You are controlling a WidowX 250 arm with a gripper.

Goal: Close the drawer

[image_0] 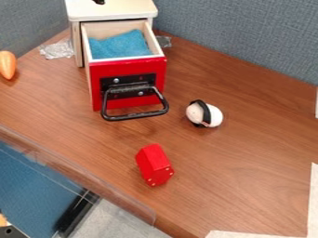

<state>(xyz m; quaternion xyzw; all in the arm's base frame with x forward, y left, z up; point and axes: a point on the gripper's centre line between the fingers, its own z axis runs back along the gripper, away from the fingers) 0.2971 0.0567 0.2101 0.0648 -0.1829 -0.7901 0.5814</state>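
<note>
The red drawer (129,69) stands pulled out from its cabinet (115,12), so we judge the closing push is not begun. Next we should press near the black handle (136,115), straight inward. Whether our gripper is released or clenched, we cannot tell.

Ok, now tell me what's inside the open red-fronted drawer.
A crumpled blue cloth lies inside the red-fronted wooden drawer; whatever is beneath the cloth is covered and can't be seen.
</note>
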